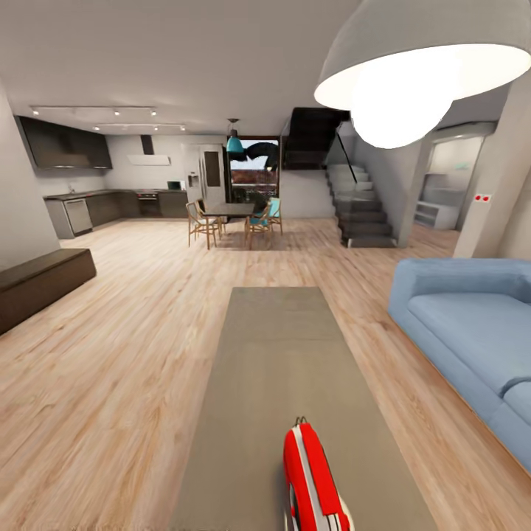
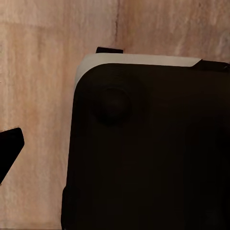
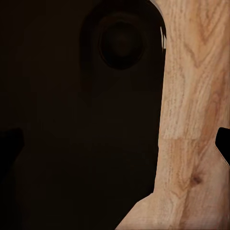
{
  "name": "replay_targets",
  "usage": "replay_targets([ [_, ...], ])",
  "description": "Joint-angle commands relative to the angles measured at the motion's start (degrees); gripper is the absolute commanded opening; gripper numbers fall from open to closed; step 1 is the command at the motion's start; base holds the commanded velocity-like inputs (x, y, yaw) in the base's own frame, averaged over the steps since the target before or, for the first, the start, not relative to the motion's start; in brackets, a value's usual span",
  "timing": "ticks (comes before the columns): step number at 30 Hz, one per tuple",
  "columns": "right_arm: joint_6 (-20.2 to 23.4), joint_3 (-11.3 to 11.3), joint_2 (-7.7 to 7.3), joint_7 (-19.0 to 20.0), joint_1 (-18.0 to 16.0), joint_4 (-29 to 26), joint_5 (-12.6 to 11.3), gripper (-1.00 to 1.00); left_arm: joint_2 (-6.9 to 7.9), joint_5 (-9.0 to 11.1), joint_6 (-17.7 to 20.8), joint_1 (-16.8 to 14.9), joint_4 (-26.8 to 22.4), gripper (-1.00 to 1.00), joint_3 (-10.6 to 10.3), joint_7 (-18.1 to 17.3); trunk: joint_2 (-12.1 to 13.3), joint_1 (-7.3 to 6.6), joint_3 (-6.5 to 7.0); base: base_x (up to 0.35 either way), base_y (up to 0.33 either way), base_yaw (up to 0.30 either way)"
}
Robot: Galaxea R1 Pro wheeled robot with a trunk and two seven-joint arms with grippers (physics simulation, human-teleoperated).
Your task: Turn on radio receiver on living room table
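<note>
The radio receiver (image 1: 313,479) is glossy red with white stripes and a thin handle. It stands on edge at the near end of the long grey-taupe table (image 1: 273,369), low in the head view. In the left wrist view my left gripper (image 2: 115,153) hangs over wood floor and a dark rounded part of my own body; one dark fingertip (image 2: 9,153) shows far out at the frame's edge. My right gripper (image 3: 115,146) also has its fingertips (image 3: 223,143) spread wide, with nothing between them. Both are open and away from the radio.
A blue sofa (image 1: 472,332) runs along the table's right side and a dark low bench (image 1: 40,284) lies to the left. A white dome lamp (image 1: 413,74) hangs overhead. Dining table with chairs (image 1: 232,217), kitchen and stairs (image 1: 361,210) are far behind.
</note>
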Motion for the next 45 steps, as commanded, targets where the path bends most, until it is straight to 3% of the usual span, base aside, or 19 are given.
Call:
replay_targets([
  [1, 0.0, 0.0, 0.00, 0.0, 0.0, 0.0, 0.0, 1.00, 0.00, 0.0, 0.0, 0.0, 0.0, 1.00, 0.0, 0.0, 0.0, 0.00, 0.00, 0.000, 0.000, 0.269],
  [8, 0.0, -0.1, 0.00, 0.0, 0.0, 0.0, 0.0, 1.00, 0.00, 0.0, 0.0, 0.0, 0.0, 1.00, 0.0, 0.0, 0.0, 0.00, 0.00, 0.000, 0.000, 0.206],
  [20, 0.0, -0.1, 0.00, 0.0, 0.0, 0.0, -0.1, 1.00, 0.00, -0.1, 0.0, 0.0, 0.0, 1.00, -0.1, -0.1, 0.0, 0.00, 0.00, 0.083, 0.000, 0.014],
  [35, 0.1, -0.3, 0.00, 0.0, 0.0, 0.0, -0.5, 1.00, 0.00, -0.1, 0.0, 0.0, 0.0, 1.00, -0.1, -0.1, 0.0, 0.00, 0.00, 0.003, 0.000, -0.186],
  [45, 0.1, -0.3, 0.00, 0.0, 0.0, 0.0, -0.5, 1.00, 0.00, -0.1, 0.0, 0.0, 0.0, 1.00, -0.1, -0.1, 0.0, 0.00, 0.00, 0.000, 0.000, -0.025],
])
